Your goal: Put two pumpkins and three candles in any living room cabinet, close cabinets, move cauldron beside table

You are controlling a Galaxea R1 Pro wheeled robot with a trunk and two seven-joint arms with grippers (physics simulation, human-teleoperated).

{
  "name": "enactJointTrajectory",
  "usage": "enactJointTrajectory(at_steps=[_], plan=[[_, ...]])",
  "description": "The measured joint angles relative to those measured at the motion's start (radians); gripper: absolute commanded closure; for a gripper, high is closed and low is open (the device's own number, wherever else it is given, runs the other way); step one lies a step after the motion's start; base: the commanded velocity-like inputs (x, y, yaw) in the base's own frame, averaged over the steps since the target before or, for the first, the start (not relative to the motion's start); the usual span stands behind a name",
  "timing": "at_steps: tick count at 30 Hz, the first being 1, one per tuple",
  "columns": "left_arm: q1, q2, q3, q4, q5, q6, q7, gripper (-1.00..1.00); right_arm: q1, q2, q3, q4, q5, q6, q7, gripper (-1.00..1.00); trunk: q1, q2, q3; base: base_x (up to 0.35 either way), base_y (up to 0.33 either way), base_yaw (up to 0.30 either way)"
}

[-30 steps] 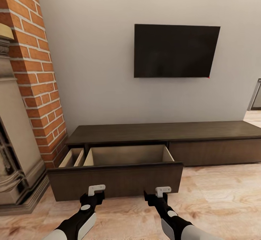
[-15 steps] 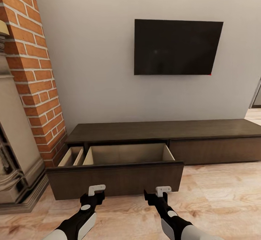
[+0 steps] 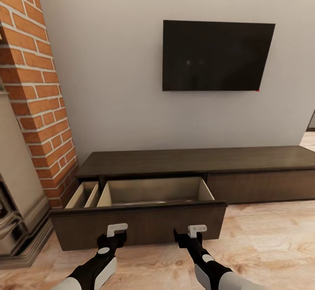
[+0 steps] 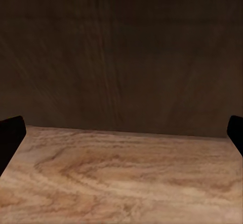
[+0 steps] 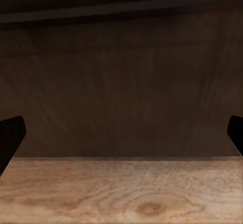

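Cabinet point(image 3: 197, 161) drawer front point(image 3: 140, 226) pulled out, facing both claws | left claw point(image 4: 121, 133), right claw point(image 5: 121, 135) spread wide, empty

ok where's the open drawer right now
Head view: the open drawer is at the cabinet's left end, beside the brick column, just ahead of both tools.

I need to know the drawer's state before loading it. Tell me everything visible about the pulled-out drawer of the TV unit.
The long, low, dark-brown wooden TV unit stands on the pale wood floor against the grey wall, beside the brick chimney. Its left pull-out drawer is open: a flat, handle-less dark front, pale beige insides split by a divider into a narrow left bay and a wide right bay. Nothing shows inside it. The right-hand front is shut.
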Motion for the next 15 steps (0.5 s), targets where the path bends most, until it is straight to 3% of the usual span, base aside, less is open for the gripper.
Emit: enactJointTrajectory(at_steps=[15], plan=[[0.0,0.001,-0.001,0.0,0.0,0.0,0.0,-1.0,0.0,0.0,0.0,0.0,0.0,-0.001,-0.001,-1.0,0.0,0.0,0.0,0.16,0.023,0.0]])
